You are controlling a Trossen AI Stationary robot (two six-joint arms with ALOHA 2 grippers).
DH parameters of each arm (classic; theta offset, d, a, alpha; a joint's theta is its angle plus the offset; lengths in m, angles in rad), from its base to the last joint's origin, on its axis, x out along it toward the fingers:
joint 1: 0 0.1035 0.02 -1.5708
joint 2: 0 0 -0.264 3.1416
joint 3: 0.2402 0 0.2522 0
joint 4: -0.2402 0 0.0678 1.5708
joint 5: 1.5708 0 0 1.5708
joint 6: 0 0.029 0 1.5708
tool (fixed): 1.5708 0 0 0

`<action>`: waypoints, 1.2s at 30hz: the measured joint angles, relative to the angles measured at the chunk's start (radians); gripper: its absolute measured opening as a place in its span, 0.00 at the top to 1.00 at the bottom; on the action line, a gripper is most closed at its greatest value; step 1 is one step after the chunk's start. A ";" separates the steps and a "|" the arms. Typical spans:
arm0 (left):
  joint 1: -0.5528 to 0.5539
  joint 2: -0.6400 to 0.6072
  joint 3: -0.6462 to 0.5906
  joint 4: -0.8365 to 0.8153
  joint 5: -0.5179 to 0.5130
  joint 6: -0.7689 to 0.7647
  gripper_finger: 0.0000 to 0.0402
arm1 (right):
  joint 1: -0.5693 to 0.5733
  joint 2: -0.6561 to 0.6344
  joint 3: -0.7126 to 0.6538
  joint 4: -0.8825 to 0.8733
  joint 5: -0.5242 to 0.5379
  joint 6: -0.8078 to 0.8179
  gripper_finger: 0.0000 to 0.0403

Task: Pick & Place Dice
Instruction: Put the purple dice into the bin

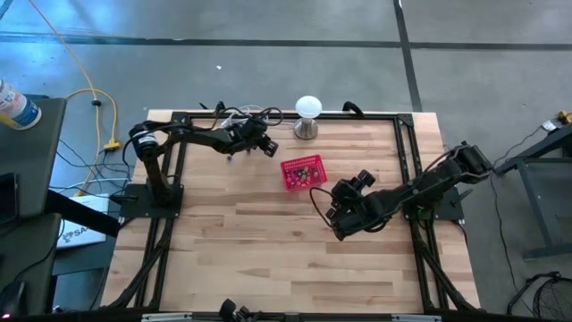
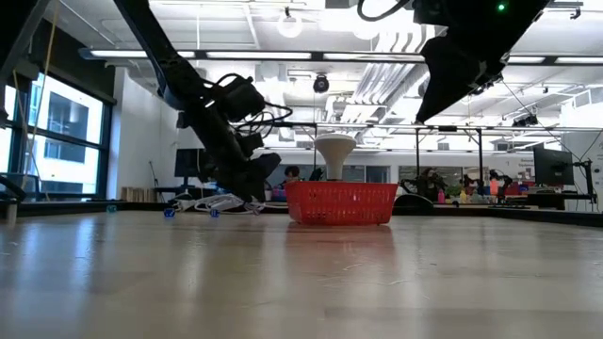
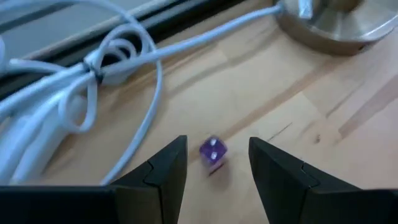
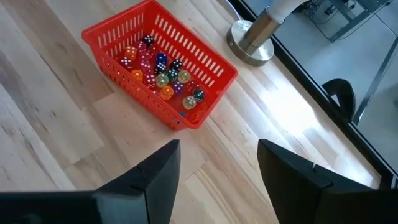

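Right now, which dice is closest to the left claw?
The purple die, alone on the wood between the open left claw; most of the others lie in the red basket.

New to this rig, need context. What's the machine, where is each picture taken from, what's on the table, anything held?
Two dark robot arms work at a wooden table. One picture looks straight down, one level along the tabletop, and one comes from each wrist. The red basket holds mixed-colour dice, beside a lamp and white cables. The left gripper is open, low over one purple die lying between its fingers, not gripped. The right gripper is open, raised near the basket, holding nothing.
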 joint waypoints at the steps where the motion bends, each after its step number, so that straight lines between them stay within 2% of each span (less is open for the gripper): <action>1: 0.000 0.002 0.000 -0.006 0.000 -0.006 0.59 | 0.000 0.000 0.000 0.000 0.000 0.000 0.49; 9: 0.009 0.069 0.000 0.031 0.008 -0.014 0.59 | 0.000 0.000 0.000 0.004 0.000 0.001 0.49; 25: 0.030 0.077 0.000 0.059 0.015 -0.014 0.59 | 0.000 0.000 0.000 0.004 0.000 0.001 0.49; 29: 0.038 0.077 0.000 0.059 0.013 -0.014 0.65 | 0.000 0.001 0.000 0.004 -0.001 0.002 0.49; 36: 0.037 0.077 0.000 0.059 0.012 -0.014 0.83 | 0.000 0.001 0.000 0.004 -0.005 0.005 0.49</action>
